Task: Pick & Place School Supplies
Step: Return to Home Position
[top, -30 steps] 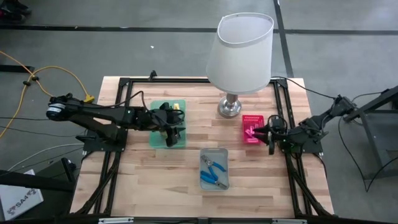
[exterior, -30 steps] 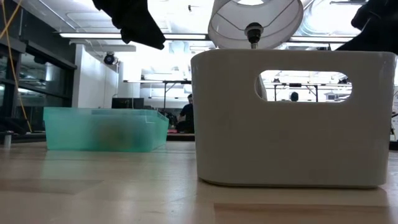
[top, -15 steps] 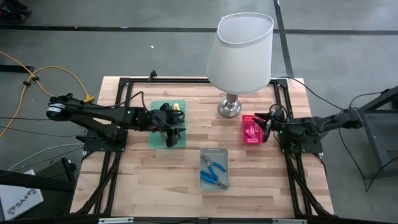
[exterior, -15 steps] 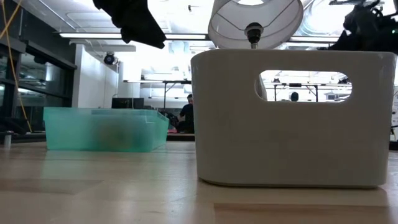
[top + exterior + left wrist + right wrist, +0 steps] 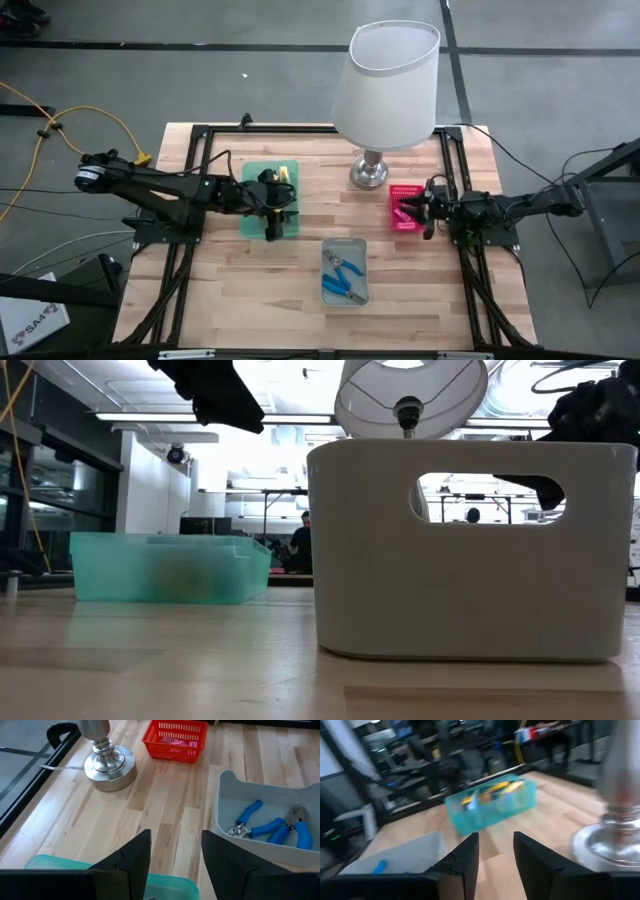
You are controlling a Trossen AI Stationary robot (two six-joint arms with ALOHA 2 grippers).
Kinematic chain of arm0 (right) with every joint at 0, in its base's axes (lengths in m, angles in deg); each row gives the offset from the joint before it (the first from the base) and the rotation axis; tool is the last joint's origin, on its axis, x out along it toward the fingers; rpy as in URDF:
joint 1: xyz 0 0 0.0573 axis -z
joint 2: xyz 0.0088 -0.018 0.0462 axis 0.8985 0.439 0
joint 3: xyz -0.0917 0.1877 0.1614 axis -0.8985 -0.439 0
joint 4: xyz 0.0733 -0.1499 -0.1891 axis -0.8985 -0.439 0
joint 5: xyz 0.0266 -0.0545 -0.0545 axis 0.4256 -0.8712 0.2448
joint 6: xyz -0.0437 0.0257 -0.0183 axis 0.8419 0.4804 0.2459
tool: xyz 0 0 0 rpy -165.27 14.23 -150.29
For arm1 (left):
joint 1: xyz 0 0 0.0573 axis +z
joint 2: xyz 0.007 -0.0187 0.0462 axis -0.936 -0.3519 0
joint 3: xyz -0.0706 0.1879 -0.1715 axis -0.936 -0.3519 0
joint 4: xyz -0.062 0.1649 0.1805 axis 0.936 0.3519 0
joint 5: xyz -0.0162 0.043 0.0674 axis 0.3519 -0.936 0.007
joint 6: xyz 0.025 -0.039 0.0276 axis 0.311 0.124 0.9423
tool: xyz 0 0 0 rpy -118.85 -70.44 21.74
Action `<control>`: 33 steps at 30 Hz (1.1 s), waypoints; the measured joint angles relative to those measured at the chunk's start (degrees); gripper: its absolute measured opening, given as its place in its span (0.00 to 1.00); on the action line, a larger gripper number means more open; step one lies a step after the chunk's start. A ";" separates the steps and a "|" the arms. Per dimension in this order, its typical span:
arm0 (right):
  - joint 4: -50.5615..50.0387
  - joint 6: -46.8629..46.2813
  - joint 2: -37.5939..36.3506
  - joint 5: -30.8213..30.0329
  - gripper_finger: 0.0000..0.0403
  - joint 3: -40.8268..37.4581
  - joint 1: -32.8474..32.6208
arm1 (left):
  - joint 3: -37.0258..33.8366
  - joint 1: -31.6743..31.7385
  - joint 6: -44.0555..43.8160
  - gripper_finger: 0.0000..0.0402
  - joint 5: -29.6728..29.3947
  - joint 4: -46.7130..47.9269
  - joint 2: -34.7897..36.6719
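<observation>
Yellow-and-green pieces [image 5: 284, 172] lie in the green tray [image 5: 262, 205] at the table's left. My left gripper [image 5: 277, 208] hovers open over that tray, with nothing between its fingers [image 5: 176, 855]. Pink bars [image 5: 175, 741] lie in the pink tray [image 5: 404, 207] at the right. My right gripper [image 5: 424, 210] stands open at that tray's right edge and points level toward the table's left, with nothing between its fingers [image 5: 496, 852]. Blue-handled pliers [image 5: 345, 275] lie in the grey tray [image 5: 345, 247] near the front.
A big lamp with a white shade [image 5: 392, 85] stands on its metal foot [image 5: 369, 172] at the far middle, between the green and pink trays. Bare wood [image 5: 320, 215] lies between the three trays. Black frame rails [image 5: 200, 180] run along both table sides.
My right gripper has swung round beside the pink tray, levelled out toward the table's left and sunk lower; in the low view it has come down behind the grey tray's handle hole. Its arm now lies stretched out straight.
</observation>
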 joint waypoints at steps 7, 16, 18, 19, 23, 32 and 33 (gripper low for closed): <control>-1.91 -2.19 0.00 12.47 0.28 -0.12 3.88 | 0.02 0.00 -0.04 0.42 0.00 0.00 0.00; -3.29 -1.72 0.23 19.40 0.28 -0.14 9.17 | 0.02 0.00 -0.22 0.42 0.17 -0.01 0.00; -3.31 -1.59 0.82 19.40 0.28 -0.14 9.84 | 0.02 0.00 -0.22 0.42 0.24 -0.01 0.00; -3.33 -1.59 1.15 19.42 0.28 -0.14 10.02 | 0.02 0.00 -0.22 0.42 0.24 -0.01 0.00; -3.38 -1.85 2.97 19.42 0.28 -0.17 10.31 | 0.02 0.00 -0.22 0.42 0.24 0.00 0.00; -3.42 -1.83 5.50 19.25 0.28 -0.19 10.29 | 0.02 -0.94 0.46 0.42 -0.31 1.57 0.07; -3.42 -1.87 5.50 19.29 0.28 -0.19 10.29 | -0.05 -1.04 0.94 0.42 -0.37 1.32 0.07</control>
